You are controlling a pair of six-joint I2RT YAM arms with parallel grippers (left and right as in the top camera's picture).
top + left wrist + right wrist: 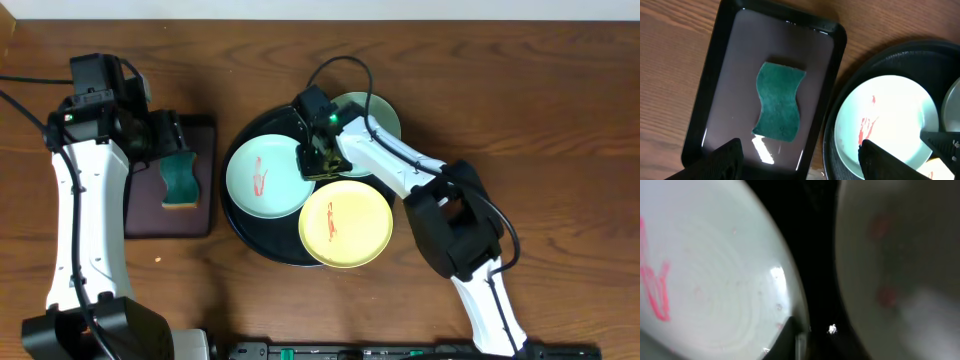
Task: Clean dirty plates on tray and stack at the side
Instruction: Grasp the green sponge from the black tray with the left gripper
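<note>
Landmark: the large round glossy black tray (pixel 238 232), mid-tabletop.

Left of the tray, just beside its rim, is a smaller rectangular dark maroon tray (pixel 735 75). It holds one wavy green sponge (pixel 779 102), lying flat, and nothing else. The left pincer (pixel 805 165) hangs above the sponge's far end, fingers spread wide, gripping nothing. My read: it is staged to drop onto the sponge, which is the wiping tool.

On the tray's left part is a pale mint-blue round plastic plate (pixel 262 177) with a red smear at its centre, unwiped. On the front right part is a pale yellow round plate (pixel 346 223) with a small red mark, reaching to the rim. At the back right is a second mint plate (pixel 378 112), partly hidden under the right arm. The wrist view hints at reddish spots on it, too blurred to be sure.

The right pincer (pixel 320 160) sits low at the tray's middle, in the gap between the three plates. It is probably there to steady or lift one. Its fingers are almost together.

No stack beside the tray yet; the task looks barely begun.
</note>
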